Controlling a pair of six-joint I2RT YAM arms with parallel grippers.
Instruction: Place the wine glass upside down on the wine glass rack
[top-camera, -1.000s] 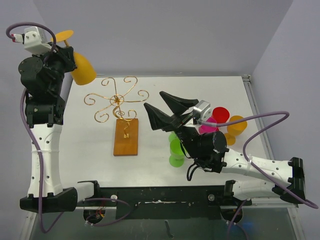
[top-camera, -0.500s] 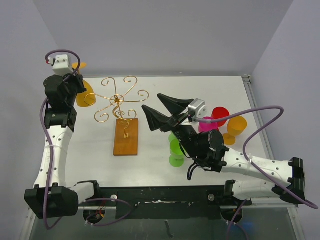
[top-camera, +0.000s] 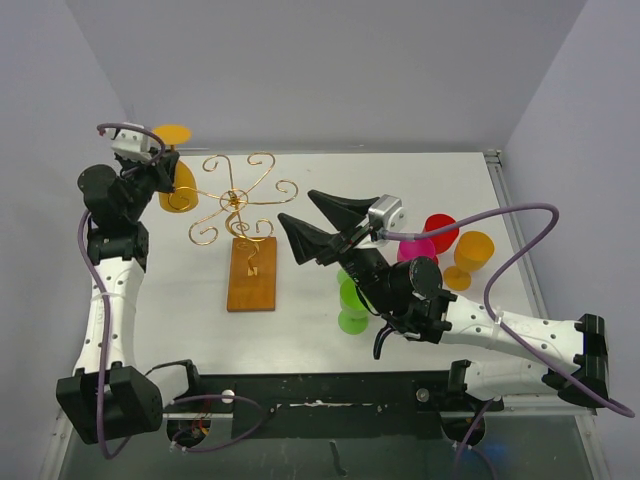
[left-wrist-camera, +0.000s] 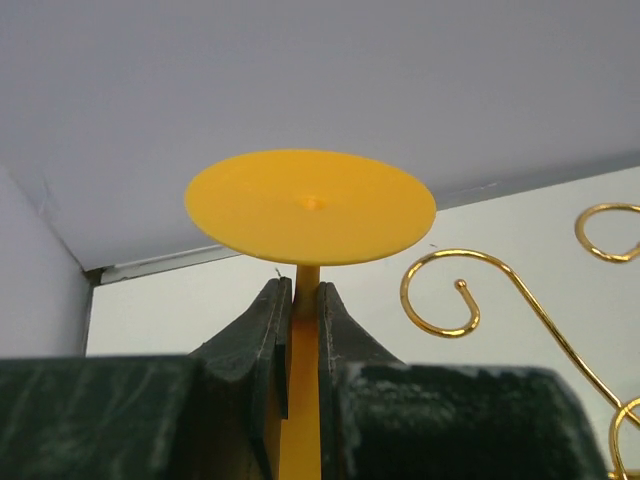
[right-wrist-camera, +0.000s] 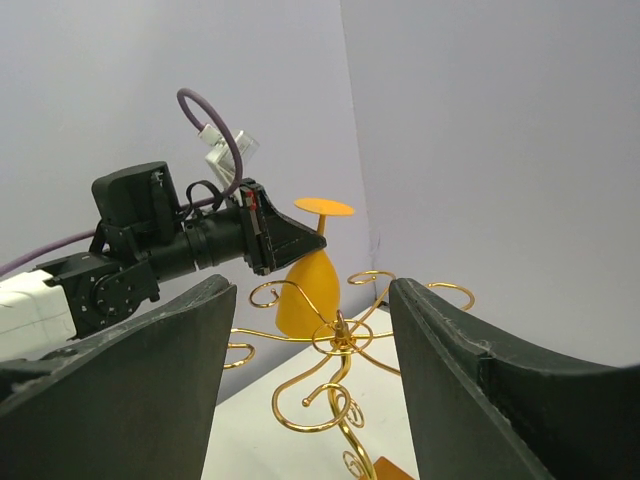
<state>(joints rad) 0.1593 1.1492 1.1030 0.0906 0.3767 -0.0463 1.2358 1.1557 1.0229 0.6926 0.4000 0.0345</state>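
Orange wine glass (left-wrist-camera: 310, 205), foot uppermost, stem pinched in the left gripper (left-wrist-camera: 303, 300), whose fingers hide the bowl in the left wrist view. The bowl hangs just beside the rack (top-camera: 252, 275) at its left curls; whether they touch cannot be told. The right gripper (top-camera: 296, 207) is spread wide, empty.

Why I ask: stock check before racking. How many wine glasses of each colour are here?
Orange-yellow: 2, the held glass in the left claw and the table glass
Red glass: 1
Pink glass: 1
Green glass: 1 sure; a green bit half under the right arm may be another
Total: 5 sure
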